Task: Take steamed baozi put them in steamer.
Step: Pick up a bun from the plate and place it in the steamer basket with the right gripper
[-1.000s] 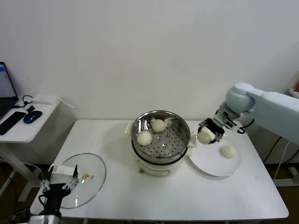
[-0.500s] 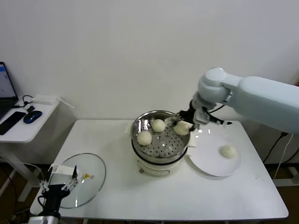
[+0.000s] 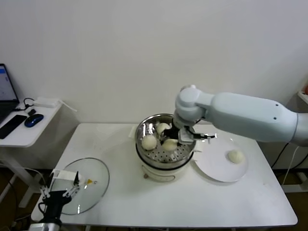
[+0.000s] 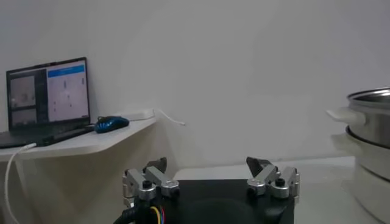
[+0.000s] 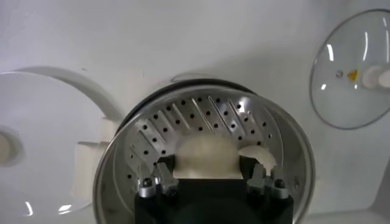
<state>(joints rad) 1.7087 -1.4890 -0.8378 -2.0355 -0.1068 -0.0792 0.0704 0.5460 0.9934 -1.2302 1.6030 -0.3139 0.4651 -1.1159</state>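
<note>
- Right now the right pincer (image 5: pixel 212 178) hangs inside the round shiny stainless-steel steamer (image 3: pixel 144 129), held wide open by a small smooth off-white bun (image 5: pixel 207 157); two buns (image 3: pixel 148 142) already sit on the perforated floor.
- Letting go while too high could send the held bun rolling against its neighbours, since all three lie close together.
- Dropping lower risks the fingers (image 5: pixel 159 178) knocking the steel wall or squashing the soft dough.
- One last bun (image 3: pixel 235 156) waits on the flat white plate (image 3: pixel 211 171) beside the steamer.
- Over the counter's (image 3: pixel 192 202) near-left corner, beside the glass lid (image 3: pixel 94 180), the left pincer (image 4: pixel 210 176) idles with fingers apart.
</note>
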